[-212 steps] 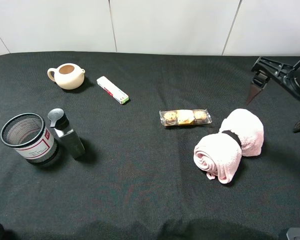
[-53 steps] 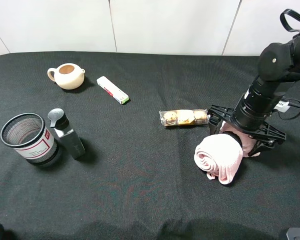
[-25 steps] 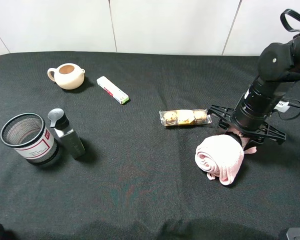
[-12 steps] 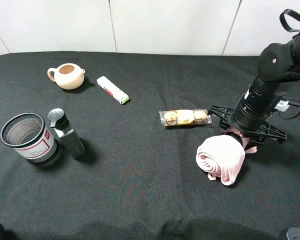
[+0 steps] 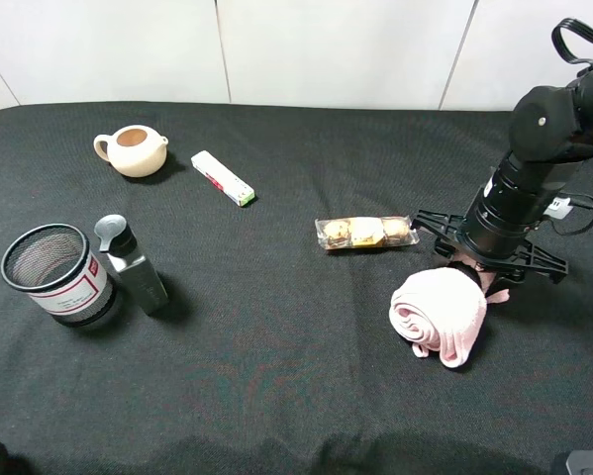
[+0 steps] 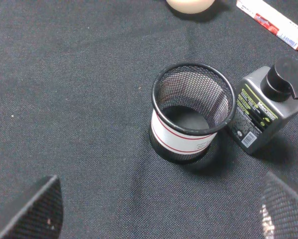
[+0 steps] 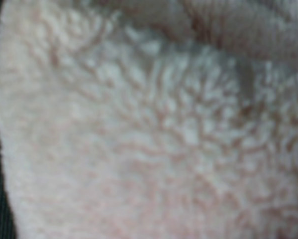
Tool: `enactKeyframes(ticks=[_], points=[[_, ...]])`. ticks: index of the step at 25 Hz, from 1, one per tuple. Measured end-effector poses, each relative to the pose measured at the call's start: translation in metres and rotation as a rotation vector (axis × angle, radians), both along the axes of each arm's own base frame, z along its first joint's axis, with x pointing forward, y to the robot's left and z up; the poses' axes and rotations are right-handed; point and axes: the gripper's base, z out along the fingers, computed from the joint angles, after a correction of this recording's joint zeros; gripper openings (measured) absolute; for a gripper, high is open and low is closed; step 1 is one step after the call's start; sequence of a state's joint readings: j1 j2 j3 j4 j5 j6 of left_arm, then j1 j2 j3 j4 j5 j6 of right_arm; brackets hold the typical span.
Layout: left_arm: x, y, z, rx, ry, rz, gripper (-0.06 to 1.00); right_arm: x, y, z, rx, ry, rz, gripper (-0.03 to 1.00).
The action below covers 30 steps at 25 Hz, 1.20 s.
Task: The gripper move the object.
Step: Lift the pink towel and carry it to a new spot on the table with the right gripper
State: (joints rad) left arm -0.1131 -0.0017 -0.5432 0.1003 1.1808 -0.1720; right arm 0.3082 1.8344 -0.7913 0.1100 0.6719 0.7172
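Note:
The pale-pink rolled towel (image 5: 438,315) lies on the black cloth at the right. Its near lobe shows; its far lobe and black band are hidden under my right gripper (image 5: 479,269), which stands down over it on the thick black arm. The fingers are buried in the towel, and they appear shut on it. The right wrist view is filled with pink towel pile (image 7: 149,129). My left gripper (image 6: 158,219) is open and empty, with its fingertips (image 6: 34,211) far apart above the cloth near the mesh cup.
A clear cookie packet (image 5: 366,233) lies just left of the right gripper. A cream teapot (image 5: 135,149) and a white box (image 5: 223,178) are at the back left. A black mesh cup (image 5: 53,274) and a dark bottle (image 5: 133,264) stand at the front left.
The right arm came in from the right edge and came down onto the towel's far lobe. Over the last second the towel's near lobe has shifted slightly to the right.

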Motion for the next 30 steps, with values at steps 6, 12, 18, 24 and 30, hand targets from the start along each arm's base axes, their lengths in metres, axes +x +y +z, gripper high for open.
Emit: enactKeyframes(ticks=[6,12,18,24,30], points=[[0.000,0.000,0.000,0.000,0.000,0.000,0.83,0.000,0.000,0.000,0.001,-0.002,0.026,0.40],[0.000,0.000,0.000,0.000,0.000,0.000,0.83,0.000,0.000,0.001,0.005,-0.009,0.090,0.40],[0.000,0.000,0.000,0.000,0.000,0.000,0.83,0.002,-0.001,0.013,0.004,-0.056,0.194,0.39],[0.000,0.000,0.000,0.000,0.000,0.000,0.83,0.011,0.001,0.045,0.001,-0.078,0.302,0.39],[0.000,0.000,0.000,0.000,0.000,0.000,0.83,0.022,0.003,0.079,-0.004,-0.103,0.436,0.39]])
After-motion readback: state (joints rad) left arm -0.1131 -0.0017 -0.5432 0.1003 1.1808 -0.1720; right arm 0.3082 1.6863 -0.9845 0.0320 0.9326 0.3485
